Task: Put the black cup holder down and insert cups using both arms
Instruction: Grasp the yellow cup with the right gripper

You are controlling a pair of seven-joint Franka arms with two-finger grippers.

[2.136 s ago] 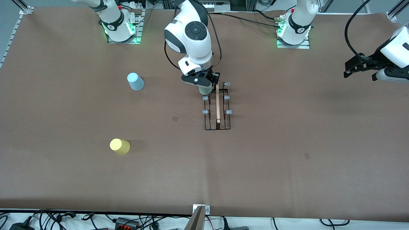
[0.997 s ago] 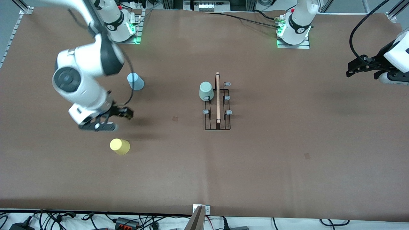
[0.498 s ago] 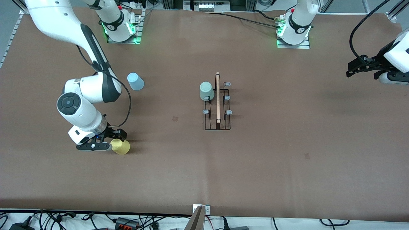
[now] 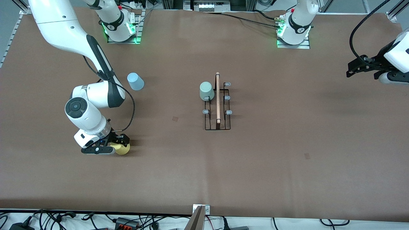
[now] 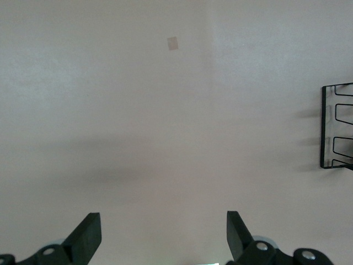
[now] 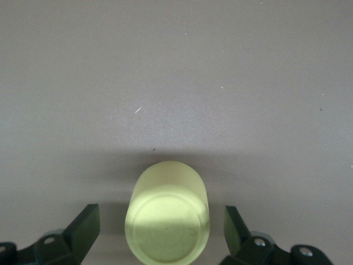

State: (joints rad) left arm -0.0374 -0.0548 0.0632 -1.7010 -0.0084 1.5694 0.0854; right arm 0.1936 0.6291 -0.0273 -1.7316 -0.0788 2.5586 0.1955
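Brown paper covers our table (image 4: 287, 179), and the black cup holder (image 4: 217, 108) already stands at its middle with the pale green cup (image 4: 206, 91) seated on one prong, so we judge one cup of three done. Our right tool (image 4: 110, 147) is low at the yellow cup (image 4: 122, 149), fingers (image 6: 83, 226) apart on either side and not yet clamped. Near the right arm's base the light blue cup (image 4: 135, 81) awaits. Our left tool (image 4: 359, 67) waits with fingers apart, over the left arm's end.
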